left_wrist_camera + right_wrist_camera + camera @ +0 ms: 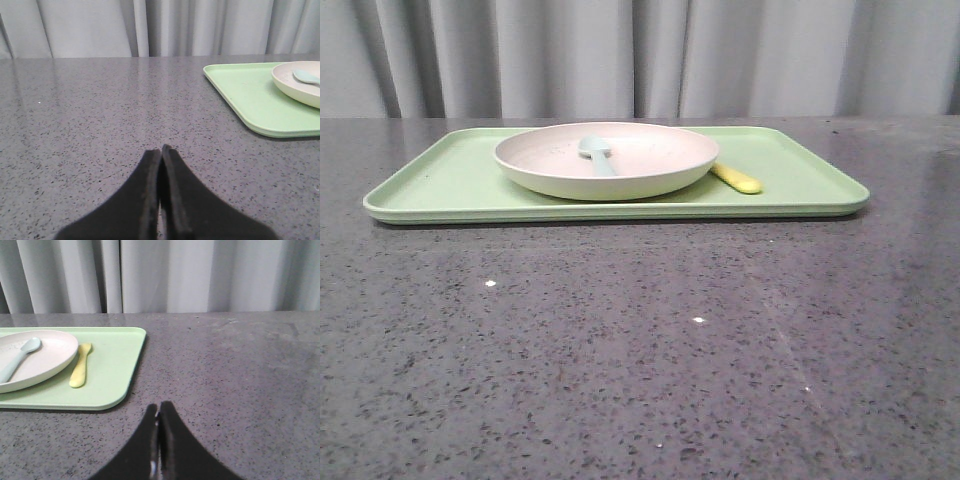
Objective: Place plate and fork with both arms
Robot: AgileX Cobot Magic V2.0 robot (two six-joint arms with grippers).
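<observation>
- The plate sits on the light-green tray, about at the tray's middle; it is round and shallow, pinkish-cream inside, paler cream on the outer wall.
- A pale blue utensil lies inside the plate, its rounded head toward 12 o'clock in the front view and its handle running toward 6 o'clock. Whether its head has tines I cannot tell.
- A yellow utensil lies on the tray at the plate's 3 o'clock, just beside the rim; in the right wrist view it lies flat on the tray floor, close to the plate but not clearly touching it.
- The tray rests flat on the grey speckled counter, toward the far edge, with a grey curtain hanging behind.
- The left claw is pressed together, its two black tips meeting with nothing between them, above bare counter well apart from the tray's near corner.
- The right claw is likewise pressed together and holds nothing, over bare counter near the tray's rounded corner.
- Neither claw touches plate, utensils or tray.
</observation>
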